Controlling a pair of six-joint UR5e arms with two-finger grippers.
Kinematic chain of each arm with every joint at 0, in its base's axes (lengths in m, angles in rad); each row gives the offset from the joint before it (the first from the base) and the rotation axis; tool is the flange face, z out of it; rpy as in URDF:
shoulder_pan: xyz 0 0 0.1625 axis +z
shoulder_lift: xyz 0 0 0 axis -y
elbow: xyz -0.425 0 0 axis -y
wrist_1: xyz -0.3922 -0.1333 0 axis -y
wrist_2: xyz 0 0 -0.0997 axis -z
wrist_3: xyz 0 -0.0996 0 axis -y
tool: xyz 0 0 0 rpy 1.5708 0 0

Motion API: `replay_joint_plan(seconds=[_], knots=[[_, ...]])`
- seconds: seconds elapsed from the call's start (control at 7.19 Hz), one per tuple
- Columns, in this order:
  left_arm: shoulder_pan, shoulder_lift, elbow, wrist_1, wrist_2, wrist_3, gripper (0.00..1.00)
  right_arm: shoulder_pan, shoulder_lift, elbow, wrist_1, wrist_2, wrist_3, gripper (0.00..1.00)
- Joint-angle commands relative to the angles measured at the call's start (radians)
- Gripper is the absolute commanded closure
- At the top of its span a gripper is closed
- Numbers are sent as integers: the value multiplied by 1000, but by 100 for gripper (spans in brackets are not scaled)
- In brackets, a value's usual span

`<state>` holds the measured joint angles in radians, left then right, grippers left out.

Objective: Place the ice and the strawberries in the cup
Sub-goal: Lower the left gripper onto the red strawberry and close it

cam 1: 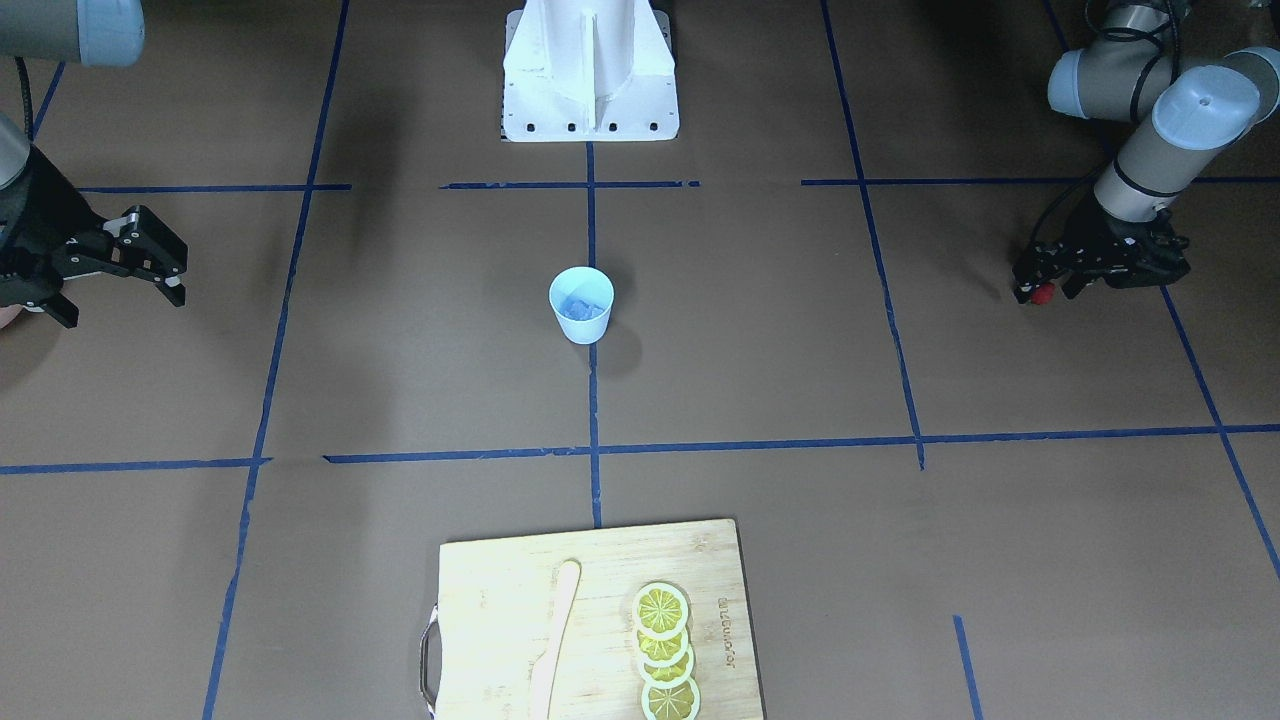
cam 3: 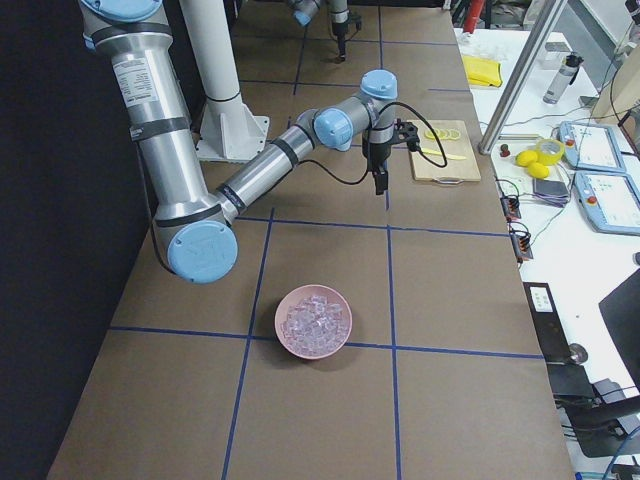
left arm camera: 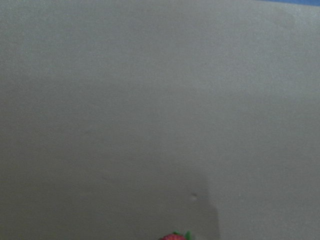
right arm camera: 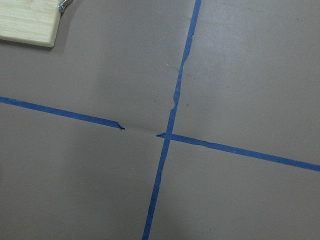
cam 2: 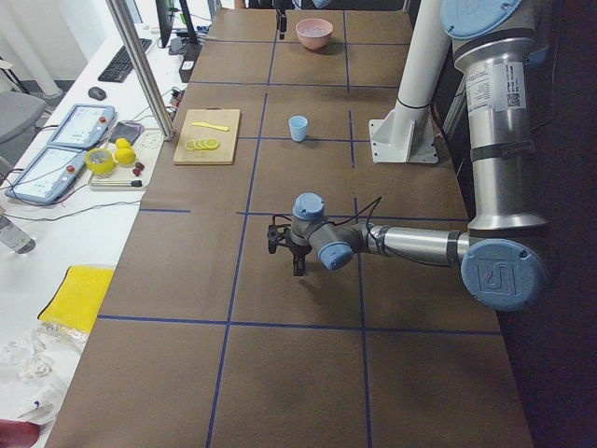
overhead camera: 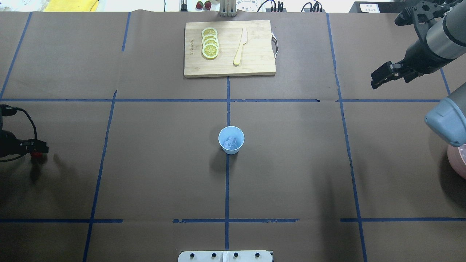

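Nearest the lens of the left wrist view, the strawberry (left arm camera: 175, 236) is glimpsed at the bottom edge, red with a trace of green, over bare brown surface (left arm camera: 150, 100). It rests at the tips of the left gripper (cam 1: 1042, 285), whose jaws are still wide but closing on it. It is judged to be not yet lifted, since the jaws have still to close on it. Its long axis cannot be made out at this size. The cup (overhead camera: 231, 140) is stood upright at the middle of the surface, well apart from the berry, across toward the robot's right and at much the same depth from the base, so a sideways carry to the centre is judged to be called for. Pale lumps of ice (overhead camera: 231, 143) are already seen inside the cup. The right gripper (cam 1: 122, 300) is held off at the other side, its jaws spread wide and empty. More ice is heaped in a pinkish bowl (cam 3: 312, 353) near the right arm's base. A cutting board (overhead camera: 258, 54) with lemon slices (overhead camera: 210, 43) and a knife (overhead camera: 240, 47) is set at the far edge.
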<state>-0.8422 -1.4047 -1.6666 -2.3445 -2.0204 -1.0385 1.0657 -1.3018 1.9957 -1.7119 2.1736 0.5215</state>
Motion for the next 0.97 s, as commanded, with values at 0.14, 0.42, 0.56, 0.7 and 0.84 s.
replay_joint_plan(seconds=[0.14, 0.42, 0.56, 0.7, 0.84], knots=[[0, 1, 1, 1, 0, 0, 77, 0, -1, 0, 0, 0, 0, 1], [-2, 6, -4, 4, -9, 1, 100, 0, -2, 2, 0, 0, 0, 1], [-11, 15, -36, 8, -36, 5, 100, 0, -2, 2, 0, 0, 0, 1], [-30, 9, -100, 83, -119, 6, 100, 0, -4, 3, 0, 2, 0, 1], [-84, 6, -205, 232, -136, 17, 100, 0, -4, 5, 0, 2, 0, 1]])
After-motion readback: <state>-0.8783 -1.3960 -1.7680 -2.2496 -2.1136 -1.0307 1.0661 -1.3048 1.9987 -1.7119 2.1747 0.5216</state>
